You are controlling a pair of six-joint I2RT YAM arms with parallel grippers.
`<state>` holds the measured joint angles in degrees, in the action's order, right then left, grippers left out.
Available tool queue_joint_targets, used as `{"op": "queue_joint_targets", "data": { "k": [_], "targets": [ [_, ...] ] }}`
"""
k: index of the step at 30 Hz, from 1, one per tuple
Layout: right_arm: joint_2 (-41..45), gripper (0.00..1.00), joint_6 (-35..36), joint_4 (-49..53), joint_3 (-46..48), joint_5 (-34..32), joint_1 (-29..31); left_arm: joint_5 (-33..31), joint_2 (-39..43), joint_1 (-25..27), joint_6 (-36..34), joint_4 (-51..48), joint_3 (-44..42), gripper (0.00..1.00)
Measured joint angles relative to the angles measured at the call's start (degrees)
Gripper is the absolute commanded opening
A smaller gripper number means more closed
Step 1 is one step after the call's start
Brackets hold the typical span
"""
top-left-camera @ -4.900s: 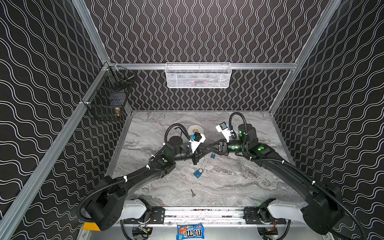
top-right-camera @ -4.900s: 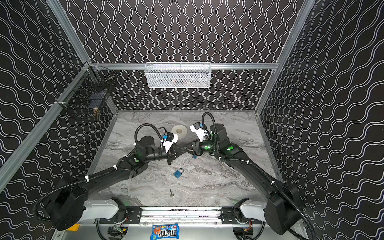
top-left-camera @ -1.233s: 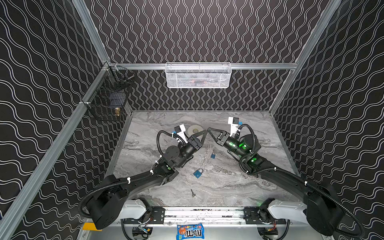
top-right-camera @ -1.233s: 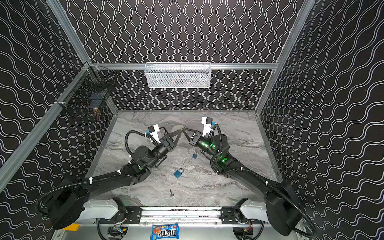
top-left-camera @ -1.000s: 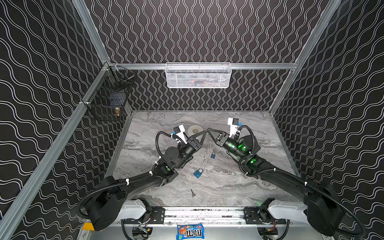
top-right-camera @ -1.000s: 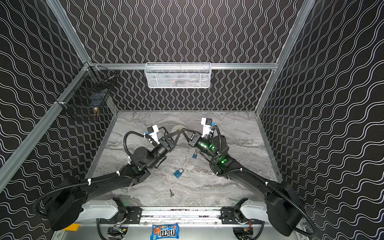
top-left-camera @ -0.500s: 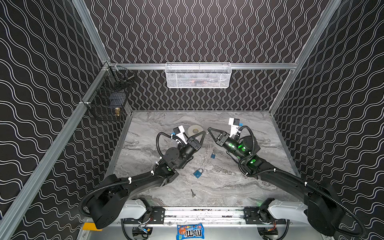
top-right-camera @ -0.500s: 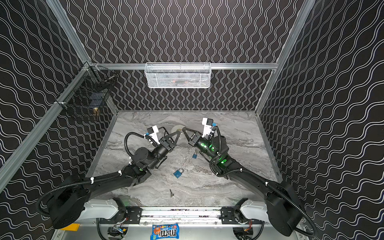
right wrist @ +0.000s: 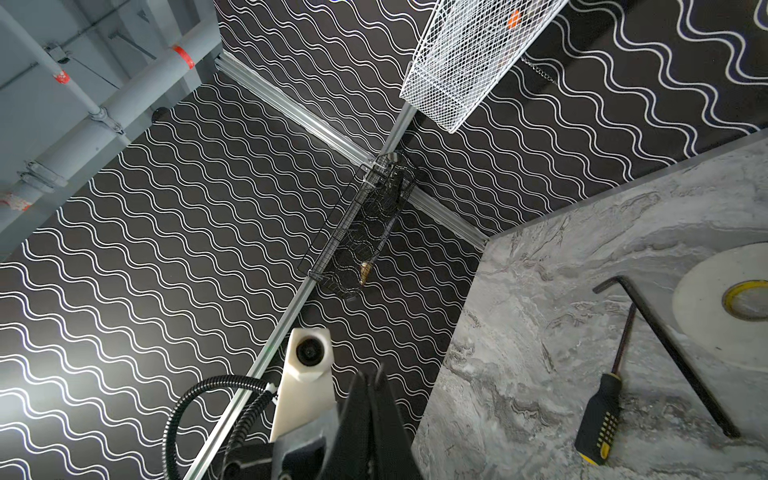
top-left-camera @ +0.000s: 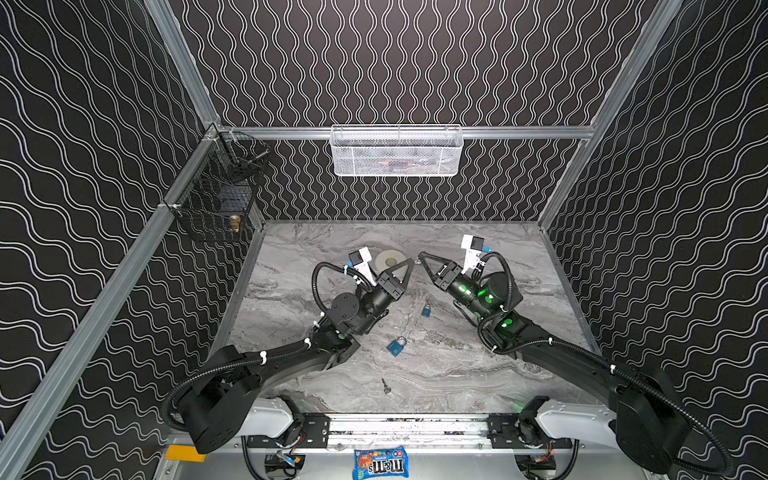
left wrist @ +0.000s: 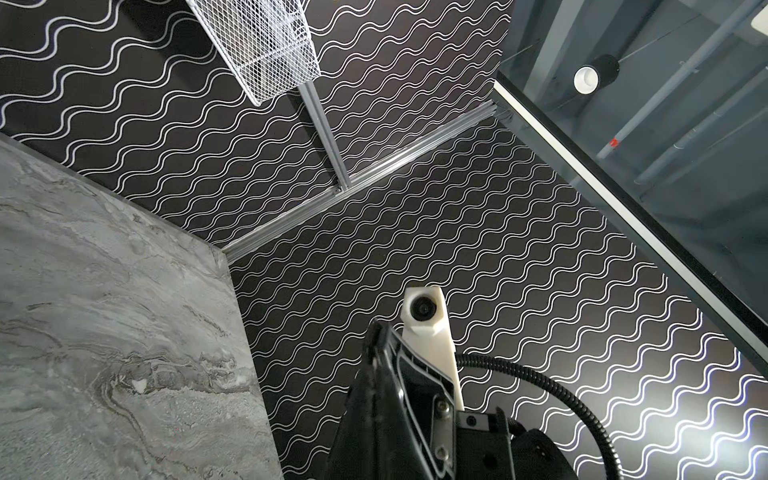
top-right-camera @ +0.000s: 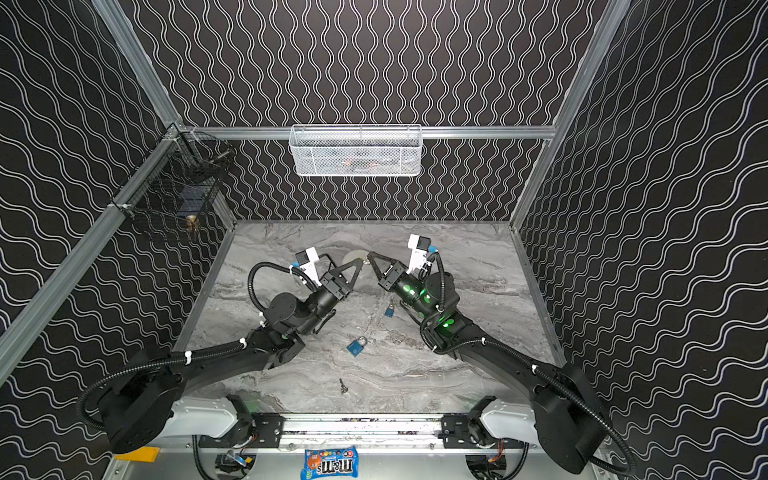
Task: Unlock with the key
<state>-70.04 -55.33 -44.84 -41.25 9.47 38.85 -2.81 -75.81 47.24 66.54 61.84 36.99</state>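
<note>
The grey marble surface (top-left-camera: 478, 374) stands between black wavy walls (top-left-camera: 395, 62). A blue padlock (top-left-camera: 396, 345) with a silver shackle lies near its middle. The small dark key (top-left-camera: 386, 386) lies apart from it, closer to the front edge. The left gripper (top-left-camera: 409, 262) is closed on a small silvery key. The right gripper (top-left-camera: 420, 254) is still at this silvery key; I cannot tell if its jaws touch.

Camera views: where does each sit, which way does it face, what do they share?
Both top views: high over the front edge, looking down at the grey marble table; left arm and right arm show whole, left gripper and right gripper tips close together.
Left wrist: on the left arm, facing the back right corner; the right arm's white camera mount shows.
Right wrist: on the right arm, facing the back left corner and black wire basket; the left arm's white camera mount shows.
Shared: the white mesh basket.
</note>
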Motion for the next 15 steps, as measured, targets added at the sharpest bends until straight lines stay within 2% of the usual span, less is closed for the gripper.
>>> {"op": "queue_joint_targets", "data": {
  "k": [3, 7, 11, 15],
  "targets": [
    [2.29, 0.45, 1.01, 1.95, 0.0, 1.11, -0.2, 3.06, 2.25, -1.57, -1.57, -6.03, 1.18, 0.0],
    [6.23, 0.57, 3.39, 8.55, -1.07, 3.23, -2.89, 6.6, 6.21, -4.85, -7.58, -20.83, 5.62, 0.0],
    [9.38, 0.69, 7.26, 18.21, -3.02, 9.03, -5.84, 12.74, 7.19, -5.09, -19.34, -38.99, 13.18, 0.0],
    [9.94, 0.71, 12.79, 29.29, -6.16, 18.18, -9.81, 17.38, 6.47, -5.25, -32.57, -55.54, 19.26, 0.0]
  ]
}}
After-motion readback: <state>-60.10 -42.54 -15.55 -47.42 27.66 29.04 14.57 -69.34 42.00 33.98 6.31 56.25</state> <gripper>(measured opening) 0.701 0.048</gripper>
